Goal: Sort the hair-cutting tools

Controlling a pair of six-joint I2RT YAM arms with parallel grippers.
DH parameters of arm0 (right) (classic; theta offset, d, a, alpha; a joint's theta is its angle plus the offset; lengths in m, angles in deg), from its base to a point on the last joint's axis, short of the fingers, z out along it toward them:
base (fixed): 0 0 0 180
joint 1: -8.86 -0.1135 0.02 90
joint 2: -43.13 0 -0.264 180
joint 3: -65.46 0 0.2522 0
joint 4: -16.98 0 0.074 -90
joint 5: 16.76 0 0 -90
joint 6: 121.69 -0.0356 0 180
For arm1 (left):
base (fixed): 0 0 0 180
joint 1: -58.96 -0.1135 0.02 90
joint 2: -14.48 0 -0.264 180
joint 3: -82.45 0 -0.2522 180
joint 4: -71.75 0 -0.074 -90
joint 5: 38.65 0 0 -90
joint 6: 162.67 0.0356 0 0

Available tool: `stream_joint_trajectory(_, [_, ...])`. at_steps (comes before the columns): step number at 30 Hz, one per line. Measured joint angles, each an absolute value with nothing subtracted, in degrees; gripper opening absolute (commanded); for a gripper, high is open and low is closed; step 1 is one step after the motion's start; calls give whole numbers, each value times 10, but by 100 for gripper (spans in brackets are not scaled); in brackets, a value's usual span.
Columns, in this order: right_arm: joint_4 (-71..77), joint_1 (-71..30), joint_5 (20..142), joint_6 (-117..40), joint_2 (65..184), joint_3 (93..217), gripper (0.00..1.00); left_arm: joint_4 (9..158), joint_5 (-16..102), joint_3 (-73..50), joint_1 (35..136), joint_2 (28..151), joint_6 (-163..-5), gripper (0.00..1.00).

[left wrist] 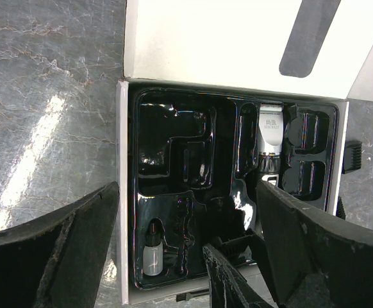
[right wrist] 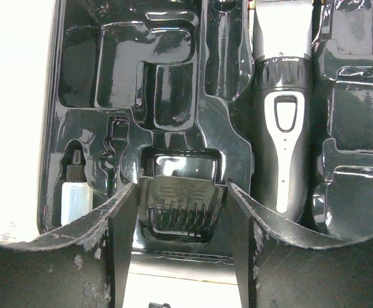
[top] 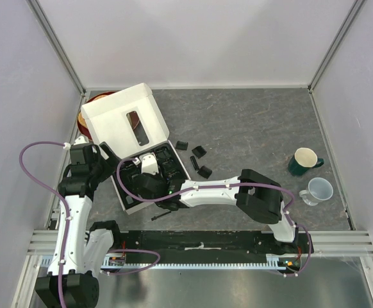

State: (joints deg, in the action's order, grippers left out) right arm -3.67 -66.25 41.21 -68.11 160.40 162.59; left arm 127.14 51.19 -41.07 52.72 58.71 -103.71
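Observation:
The black clipper [right wrist: 282, 115] with its silver head [left wrist: 270, 128] lies in its slot of the black tray [right wrist: 122, 64] inside the white box [top: 119, 115]. My right gripper [right wrist: 181, 192] is opening around a black comb guard [right wrist: 181, 205], both fingers at its sides, in a tray recess left of the clipper. In the top view this gripper [top: 149, 183] is over the tray. Several loose comb guards [top: 199, 151] lie on the table right of the box. My left gripper [left wrist: 186, 205] hangs open and empty above the tray's left side [top: 103, 155].
A small oil bottle [right wrist: 76, 199] sits in the tray's near left corner. A thin brush [top: 161, 217] lies on the table just in front of the box. A green mug [top: 305, 160] and a clear cup [top: 318, 189] stand at the right. The box lid stands open at the back.

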Motion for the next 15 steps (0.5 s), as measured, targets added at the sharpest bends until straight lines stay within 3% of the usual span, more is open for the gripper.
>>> stream_joint_trajectory(10, [-74, -663, 408, -677, 1606, 1657, 69, 1271, 512, -411, 527, 587, -1037, 93])
stream_joint_trajectory(14, [-82, -663, 406, -674, 1606, 1658, 61, 1271, 512, -411, 527, 587, -1037, 93])
stream_joint_trajectory(15, [-82, -663, 406, -673, 1606, 1658, 54, 1271, 512, -411, 527, 587, -1037, 93])
